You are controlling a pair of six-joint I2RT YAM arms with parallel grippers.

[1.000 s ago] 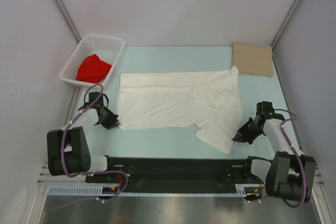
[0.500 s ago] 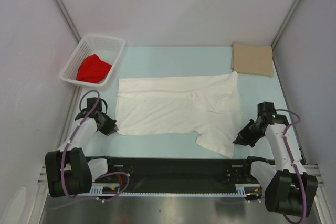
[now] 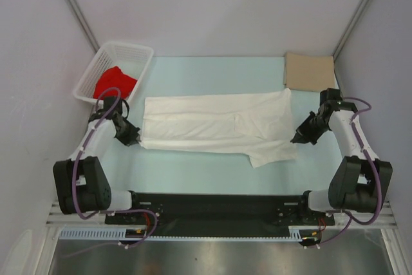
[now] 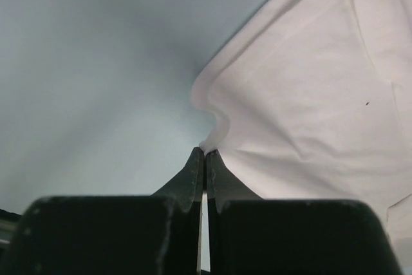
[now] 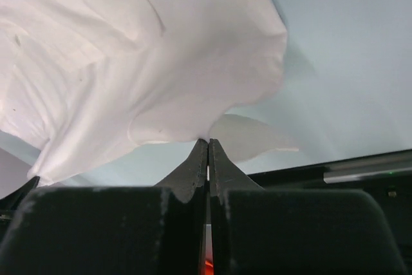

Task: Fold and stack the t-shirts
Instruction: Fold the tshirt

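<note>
The white t-shirt point(image 3: 219, 123) lies spread across the middle of the pale table, its near edge folded back over itself. My left gripper point(image 3: 134, 140) is shut on the shirt's left near corner point(image 4: 212, 140). My right gripper point(image 3: 297, 138) is shut on the shirt's right edge point(image 5: 193, 94), lifted off the table. The tan t-shirt point(image 3: 310, 72) is a flat folded rectangle at the back right. The red t-shirt point(image 3: 114, 82) lies crumpled in the white basket point(image 3: 132, 49).
The basket stands at the back left corner. Grey walls close in the table on three sides. A black rail point(image 3: 212, 204) runs along the near edge between the arm bases.
Both grippers have moved away from the near edge toward the back, carrying the shirt's near edge with them. The shirt now looks narrower front to back.
</note>
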